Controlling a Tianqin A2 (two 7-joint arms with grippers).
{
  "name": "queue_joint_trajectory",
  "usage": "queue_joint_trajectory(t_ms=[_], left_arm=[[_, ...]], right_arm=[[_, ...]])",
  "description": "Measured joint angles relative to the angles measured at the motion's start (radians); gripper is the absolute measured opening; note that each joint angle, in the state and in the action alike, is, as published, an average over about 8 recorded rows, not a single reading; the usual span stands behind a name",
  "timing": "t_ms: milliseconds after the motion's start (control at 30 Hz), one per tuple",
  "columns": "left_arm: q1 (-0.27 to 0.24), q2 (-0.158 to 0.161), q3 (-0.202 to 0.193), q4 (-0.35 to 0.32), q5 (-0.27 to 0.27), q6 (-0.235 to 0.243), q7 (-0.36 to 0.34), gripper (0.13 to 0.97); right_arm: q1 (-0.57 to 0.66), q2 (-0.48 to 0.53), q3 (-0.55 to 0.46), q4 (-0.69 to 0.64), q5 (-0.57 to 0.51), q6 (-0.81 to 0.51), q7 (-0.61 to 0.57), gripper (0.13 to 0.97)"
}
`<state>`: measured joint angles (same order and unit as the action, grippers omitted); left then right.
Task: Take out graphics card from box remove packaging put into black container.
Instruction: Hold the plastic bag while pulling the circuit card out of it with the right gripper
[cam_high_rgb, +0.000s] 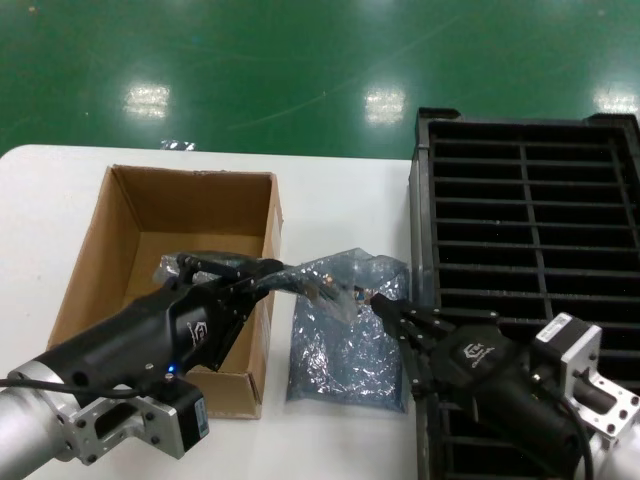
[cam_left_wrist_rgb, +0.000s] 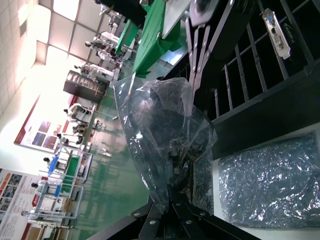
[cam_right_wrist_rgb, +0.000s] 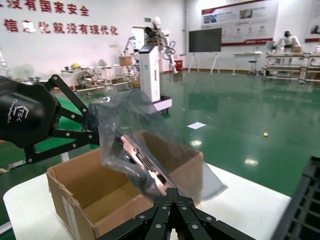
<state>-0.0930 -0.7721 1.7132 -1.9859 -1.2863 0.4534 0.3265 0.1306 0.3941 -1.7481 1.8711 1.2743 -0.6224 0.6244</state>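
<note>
Head view: left gripper (cam_high_rgb: 268, 272) and right gripper (cam_high_rgb: 385, 305) both pinch the packaging (cam_high_rgb: 325, 280). It hangs above the table (cam_high_rgb: 340, 190), between the box (cam_high_rgb: 160, 215) and the black container (cam_high_rgb: 520, 200).

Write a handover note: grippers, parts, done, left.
Left gripper: shut on one end of the packaging, held above the table between the box and black container.
Right gripper: shut on the other end.
Graphics card: out of the box, inside the packaging.
A flat bluish bag lies on the table below.
Done: card lifted out.
Left: strip the packaging, slot card into the container.
</note>
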Motion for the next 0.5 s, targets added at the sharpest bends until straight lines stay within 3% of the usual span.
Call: queue_joint_trajectory(t_ms=[500], left_arm=[[0.0, 0.0, 0.0, 0.0, 0.0, 0.0, 0.0, 0.139]], right_arm=[[0.135, 0.014, -0.082, -0.104, 0.085, 0.006, -0.087, 0.133]])
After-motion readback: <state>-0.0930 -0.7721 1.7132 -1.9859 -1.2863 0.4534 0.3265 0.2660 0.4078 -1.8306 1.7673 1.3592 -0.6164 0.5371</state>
